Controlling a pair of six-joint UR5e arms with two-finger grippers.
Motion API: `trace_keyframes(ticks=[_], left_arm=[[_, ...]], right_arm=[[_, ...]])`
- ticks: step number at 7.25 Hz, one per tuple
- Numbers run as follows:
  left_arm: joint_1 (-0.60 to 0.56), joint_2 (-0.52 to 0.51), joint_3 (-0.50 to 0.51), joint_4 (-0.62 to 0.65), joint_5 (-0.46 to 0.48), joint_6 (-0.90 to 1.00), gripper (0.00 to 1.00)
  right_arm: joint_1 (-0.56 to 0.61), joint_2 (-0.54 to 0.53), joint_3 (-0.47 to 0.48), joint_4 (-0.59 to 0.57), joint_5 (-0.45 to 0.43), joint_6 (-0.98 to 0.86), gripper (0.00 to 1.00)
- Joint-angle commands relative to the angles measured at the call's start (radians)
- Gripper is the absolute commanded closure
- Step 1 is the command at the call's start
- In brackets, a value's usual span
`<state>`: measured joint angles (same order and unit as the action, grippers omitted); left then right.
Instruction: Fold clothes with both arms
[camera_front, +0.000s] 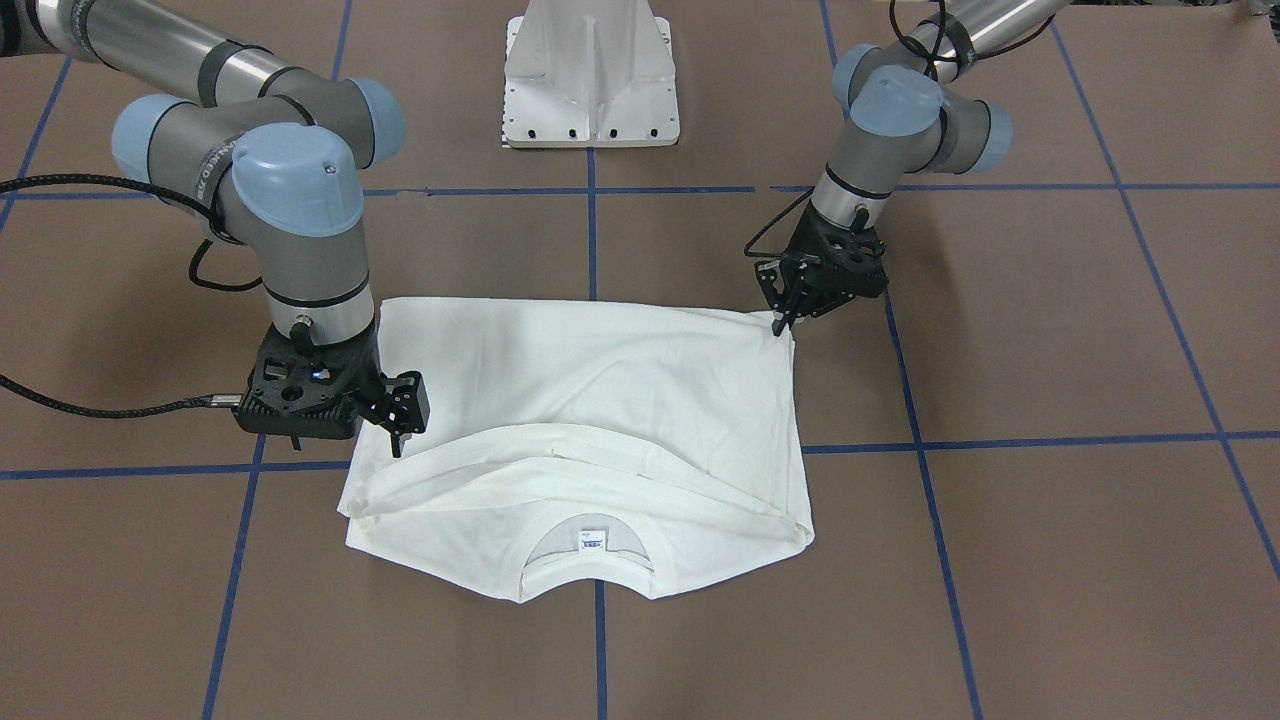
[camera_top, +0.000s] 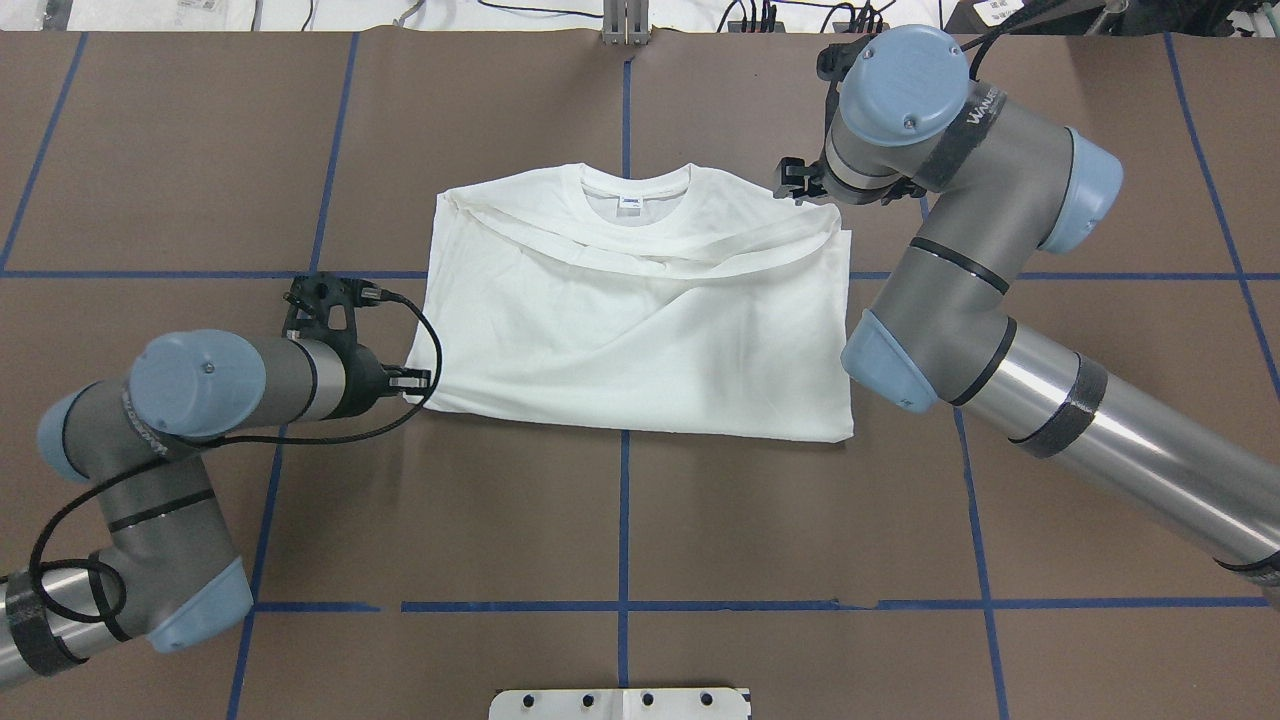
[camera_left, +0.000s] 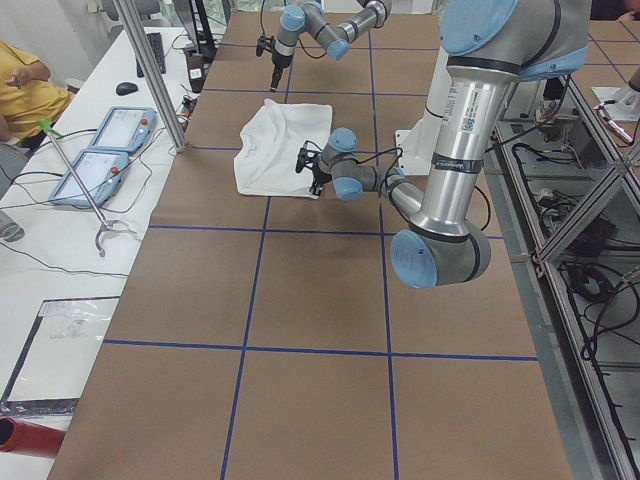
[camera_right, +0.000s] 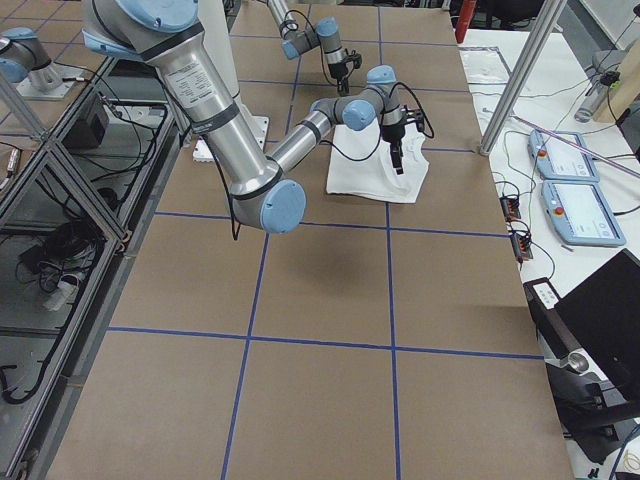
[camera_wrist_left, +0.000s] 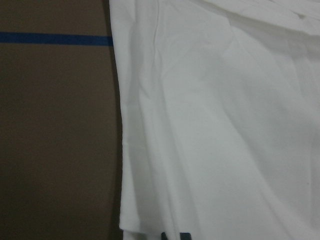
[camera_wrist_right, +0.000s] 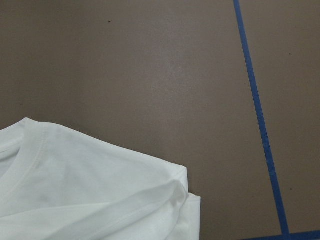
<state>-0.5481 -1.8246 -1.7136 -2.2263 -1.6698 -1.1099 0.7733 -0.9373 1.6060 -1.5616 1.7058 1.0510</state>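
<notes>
The white T-shirt lies folded flat on the brown table, neck and small label on the side away from the robot, sleeves laid across the body. Its printed text is hidden. It also shows in the overhead view. My left gripper is low at the shirt's near corner, with the fingers pinched together on the cloth edge; in the overhead view this gripper is at the shirt's near-left corner. My right gripper hangs just above the far shoulder edge and looks open and empty. Both wrist views show only the shirt and the table.
The white pedestal base stands at the robot's side of the table. Blue tape lines cross the table. A side bench with two tablets and a seated person lies beyond the far table edge.
</notes>
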Motion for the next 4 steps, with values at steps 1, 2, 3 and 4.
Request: trace_keyframes(ticks=[1, 2, 3, 4], left_arm=[[-0.195, 0.008, 0.104, 0.000, -0.001, 0.251, 1.00], [-0.293, -0.052, 0.212, -0.006, -0.001, 0.348, 1.00], [-0.365, -0.164, 0.359, -0.004, 0.001, 0.425, 1.00], [-0.396, -0.283, 0.529, -0.010, 0.002, 0.429, 1.00]], right_arm=[[-0.002, 0.000, 0.002, 0.000, 0.000, 0.003, 0.00], [-0.002, 0.006, 0.003, 0.000, -0.002, 0.007, 0.00], [-0.003, 0.005, 0.008, 0.000, -0.002, 0.007, 0.00], [-0.006, 0.005, 0.008, 0.000, -0.002, 0.006, 0.00]])
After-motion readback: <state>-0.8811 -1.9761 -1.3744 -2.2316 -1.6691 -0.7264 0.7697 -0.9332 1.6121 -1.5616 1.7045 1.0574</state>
